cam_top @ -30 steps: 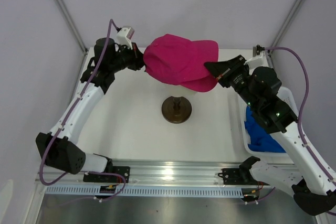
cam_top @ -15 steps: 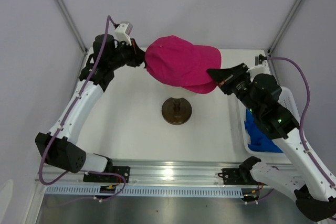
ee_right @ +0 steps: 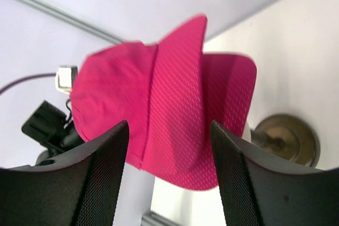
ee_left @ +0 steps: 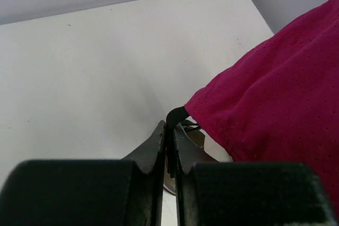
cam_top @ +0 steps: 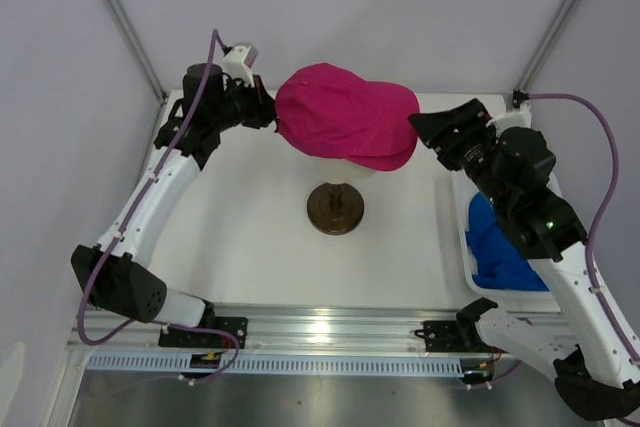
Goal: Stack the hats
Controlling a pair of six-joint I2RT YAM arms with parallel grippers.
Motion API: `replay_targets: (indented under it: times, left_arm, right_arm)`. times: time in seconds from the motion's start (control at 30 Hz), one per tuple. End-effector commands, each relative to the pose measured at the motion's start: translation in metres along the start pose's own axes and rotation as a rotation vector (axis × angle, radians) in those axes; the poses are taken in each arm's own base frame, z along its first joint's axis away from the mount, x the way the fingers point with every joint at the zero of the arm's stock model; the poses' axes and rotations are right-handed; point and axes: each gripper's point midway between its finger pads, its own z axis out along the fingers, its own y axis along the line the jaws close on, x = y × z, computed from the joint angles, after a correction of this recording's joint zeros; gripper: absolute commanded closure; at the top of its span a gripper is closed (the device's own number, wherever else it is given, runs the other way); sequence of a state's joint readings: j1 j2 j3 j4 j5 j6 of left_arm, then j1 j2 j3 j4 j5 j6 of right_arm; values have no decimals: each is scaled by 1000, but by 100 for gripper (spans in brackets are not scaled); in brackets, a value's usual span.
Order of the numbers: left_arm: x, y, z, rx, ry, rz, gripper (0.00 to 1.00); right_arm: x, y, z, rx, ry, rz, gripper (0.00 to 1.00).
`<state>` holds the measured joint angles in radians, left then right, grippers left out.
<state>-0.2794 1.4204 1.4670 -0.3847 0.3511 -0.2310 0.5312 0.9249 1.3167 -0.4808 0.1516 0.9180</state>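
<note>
While under pink hat [cam_top: 345, 122], head [cam_top: 340, 168] indistinct

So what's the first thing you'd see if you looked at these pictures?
The big pink hat, perched high in the middle above a dark round stand. The left gripper pinches its back edge, while the right gripper hangs open just off the brim. The blue hats lie heaped in a white bin on the right.
</note>
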Motion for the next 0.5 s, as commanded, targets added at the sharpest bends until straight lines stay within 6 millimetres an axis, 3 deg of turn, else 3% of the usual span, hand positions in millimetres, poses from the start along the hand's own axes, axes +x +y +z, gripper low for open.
replay_targets:
  times: [0.0,0.13,0.3,0.47]
  left_arm:
    - [-29,-2,-11,-22,-68,63,90]
    - [-29,-4,-9,-18,-63,67,90]
    - [-27,-7,-10,-19,-55,72,89]
    - [-27,-9,-10,-18,-54,79,89]
  right_arm:
    - [-30,16,-4,-35,-79,-65,34]
    - [-41,10,10,-29,-86,-79,34]
    - [-22,0,37,-18,50,-49,34]
    - [-13,8,45,-79,102,-23,39]
